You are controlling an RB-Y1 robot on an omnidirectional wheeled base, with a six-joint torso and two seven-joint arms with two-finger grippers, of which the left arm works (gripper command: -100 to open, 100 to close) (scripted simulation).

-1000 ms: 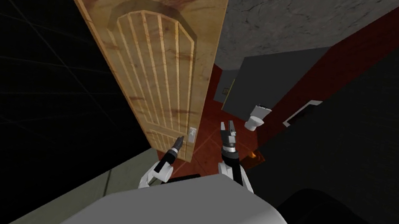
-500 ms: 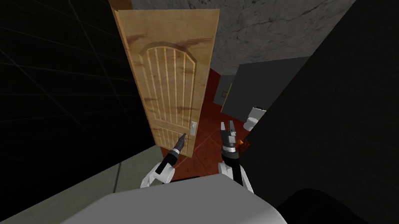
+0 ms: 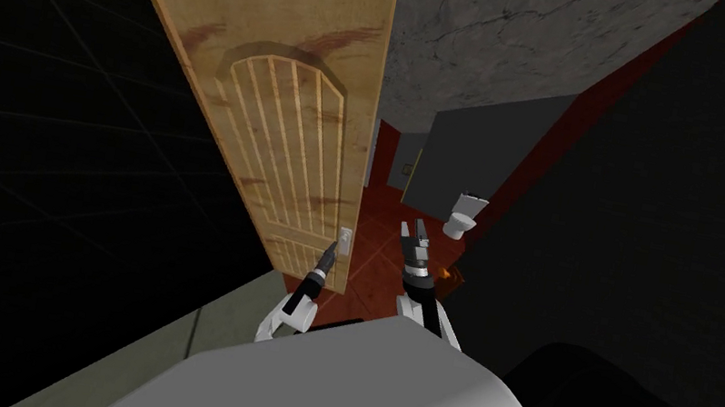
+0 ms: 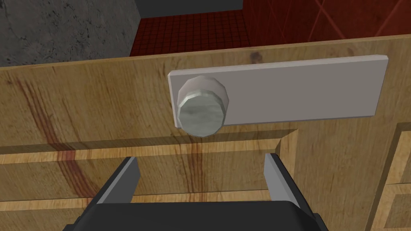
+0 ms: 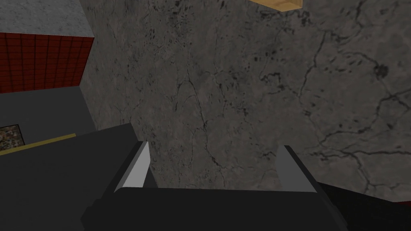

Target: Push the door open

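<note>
Pointing at the wooden door (image 4: pixel 80 100) near its knob (image 4: pixel 202 108), left gripper (image 4: pixel 200 160) open-fingered; right gripper (image 5: pixel 212 150) alongside, fingers apart.

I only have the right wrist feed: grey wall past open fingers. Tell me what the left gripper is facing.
Observer: The left gripper faces the wooden door, fingers open, with a round grey knob just ahead of them.
Operator: Report whether it grips that knob.
Observer: No. The knob sits beyond the fingertips, apart from both, on a pale plate.
Operator: Say if the door is ajar.
Observer: Yes. In the head view, red floor and a white toilet show past its free edge.
</note>
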